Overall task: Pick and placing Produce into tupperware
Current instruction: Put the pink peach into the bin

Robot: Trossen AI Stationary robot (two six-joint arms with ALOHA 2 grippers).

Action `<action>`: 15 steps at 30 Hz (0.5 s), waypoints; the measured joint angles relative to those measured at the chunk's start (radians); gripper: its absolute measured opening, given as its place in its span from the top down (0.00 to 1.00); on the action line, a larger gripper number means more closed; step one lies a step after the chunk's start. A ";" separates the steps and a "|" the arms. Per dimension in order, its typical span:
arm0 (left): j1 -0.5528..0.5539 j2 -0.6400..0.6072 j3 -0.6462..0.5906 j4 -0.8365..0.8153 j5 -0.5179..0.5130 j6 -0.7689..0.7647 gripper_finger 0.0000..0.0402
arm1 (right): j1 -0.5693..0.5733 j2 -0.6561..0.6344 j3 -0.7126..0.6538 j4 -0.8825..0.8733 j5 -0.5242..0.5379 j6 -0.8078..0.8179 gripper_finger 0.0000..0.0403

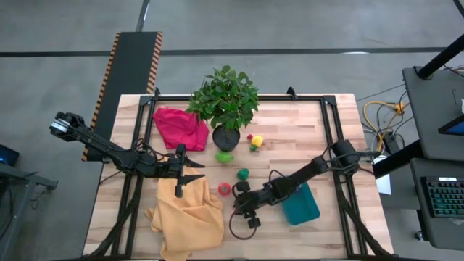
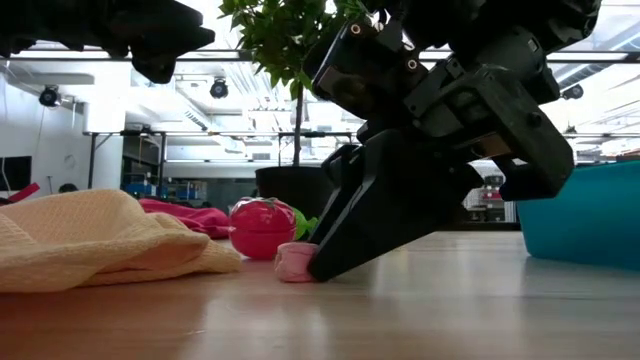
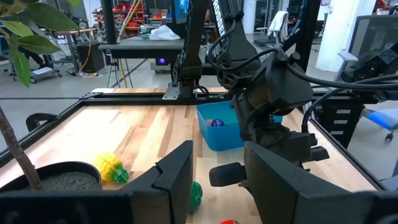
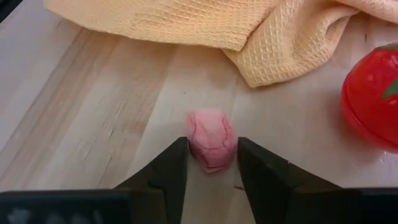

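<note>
Produce in hand's reach: a small pink piece (image 4: 212, 148) lies on the surface between the two fingers of the right hand (image 4: 212, 163); the fingers flank it closely, and whether they already press on it I cannot tell.
Right hand: tipped down to the surface near the front middle (image 1: 251, 220), fingers narrowed around the pink piece, which is not lifted; the low view shows a fingertip at the piece's side, the piece resting on the wood.
Why so placed: judged from the pose, the fingers straddle the piece so that closing will pinch it across its narrow width before a lift.
Tupperware: the teal container (image 1: 301, 204) sits just right of the right arm, close by; in the left wrist view a purple piece (image 3: 216, 122) already lies inside it.
Left hand: hangs over the yellow cloth's far edge (image 1: 190, 176), part open, holding nothing.
Neighbours: a red tomato (image 4: 372, 94) stands just beside the pink piece, and the yellow cloth (image 4: 205, 28) has its edge near it.
In the way: the tomato is close to one finger, so a sideways slip could nudge it; the cloth edge looks clear of the fingers.
Farther off: a green piece (image 1: 243, 173), a yellow one (image 1: 257, 141), another green one (image 1: 224, 156) by the potted plant (image 1: 225, 101), and a red cloth (image 1: 178, 126), all well apart.
</note>
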 joint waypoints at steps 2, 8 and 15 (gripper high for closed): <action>0.000 0.000 0.000 0.000 0.000 0.000 0.68 | 0.000 0.000 0.000 0.000 0.000 0.002 0.72; 0.000 0.000 0.000 0.000 0.000 0.000 0.68 | -0.002 -0.002 0.000 -0.001 -0.003 -0.006 0.81; 0.000 0.000 0.000 0.000 0.000 0.000 0.68 | -0.004 -0.015 -0.001 -0.008 -0.004 -0.013 0.86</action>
